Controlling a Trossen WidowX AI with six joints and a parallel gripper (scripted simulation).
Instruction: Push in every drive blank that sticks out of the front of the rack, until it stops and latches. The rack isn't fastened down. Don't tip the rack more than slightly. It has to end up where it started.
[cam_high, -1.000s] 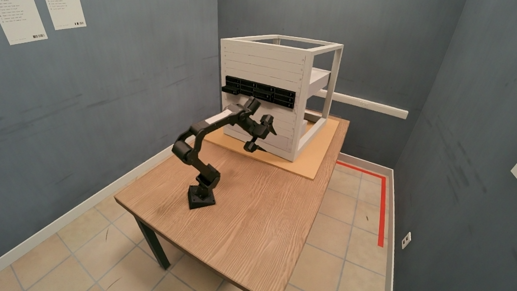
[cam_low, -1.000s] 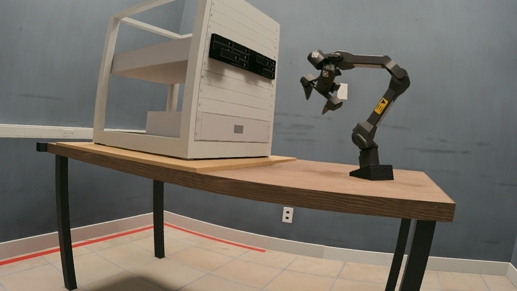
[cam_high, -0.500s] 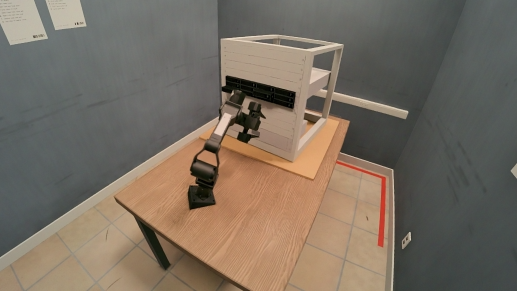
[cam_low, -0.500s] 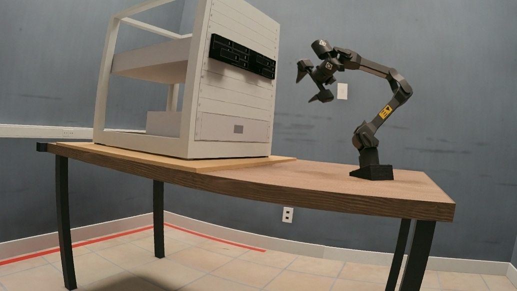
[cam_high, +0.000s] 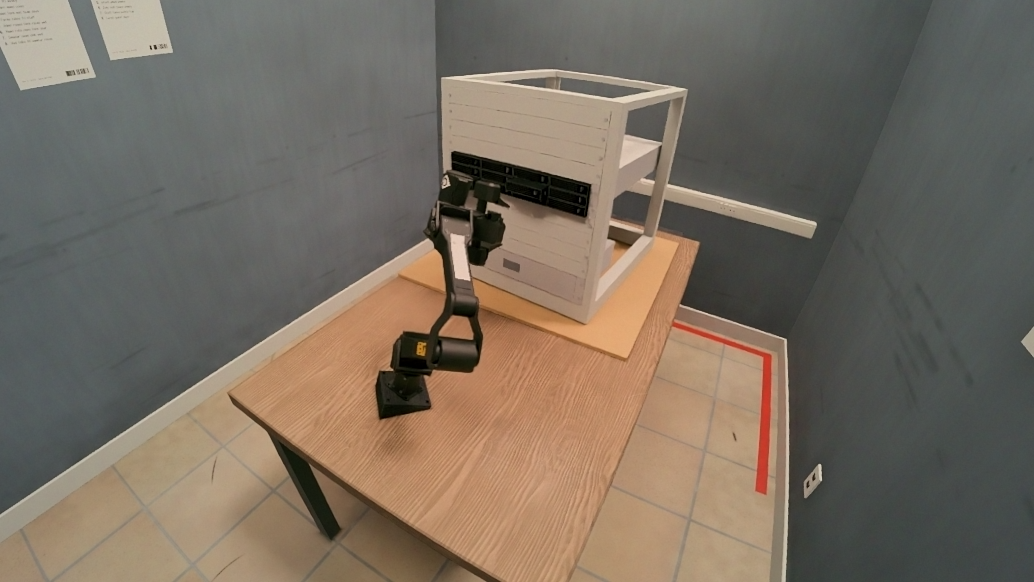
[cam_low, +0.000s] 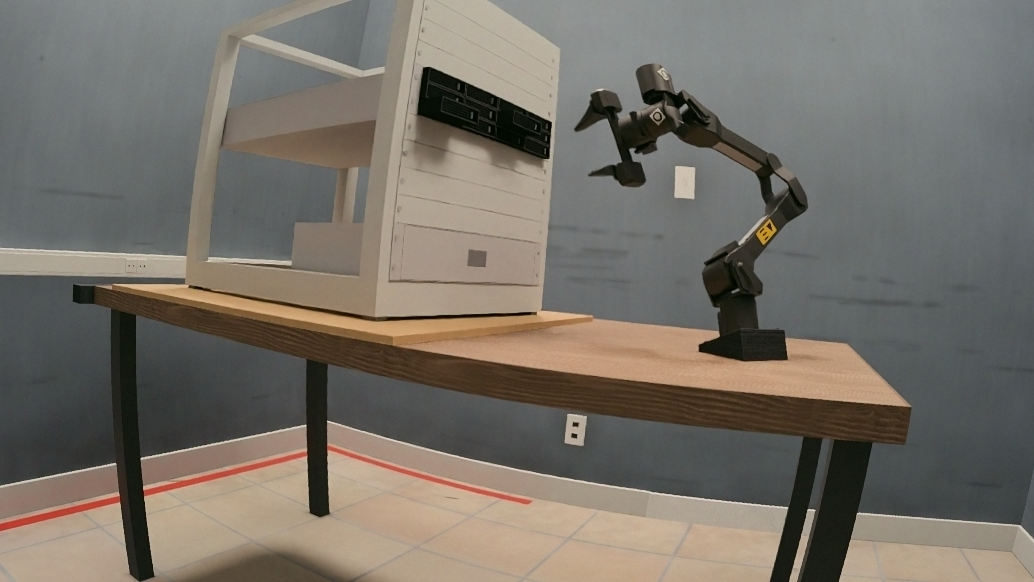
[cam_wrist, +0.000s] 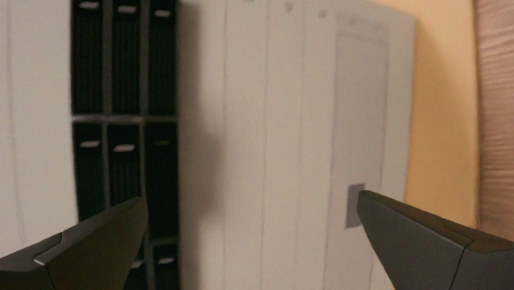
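The pale rack (cam_high: 528, 122) (cam_low: 473, 209) (cam_wrist: 280, 125) stands upright. Its front carries a black bank of drive blanks (cam_high: 568, 196) (cam_low: 499, 119) (cam_wrist: 125, 65). One blank (cam_high: 526, 189) (cam_low: 459, 109) right of the bank's middle sticks out. Another blank (cam_low: 526, 122) nearer the left end also seems to stick out; the arm hides that end in the top view. My gripper (cam_high: 495, 227) (cam_low: 583, 151) (cam_wrist: 254, 204) is open and empty, apart from the rack's front. In the wrist view one finger overlaps the bank and the other overlaps the lower panel.
The rack rests on a tan board (cam_high: 615, 336) (cam_low: 405, 334) (cam_wrist: 445, 115) on the wooden table (cam_high: 506, 433) (cam_low: 651, 361) (cam_wrist: 497, 100). The arm's base (cam_high: 403, 396) (cam_low: 745, 344) sits in front of the rack. Walls stand behind and beside the table.
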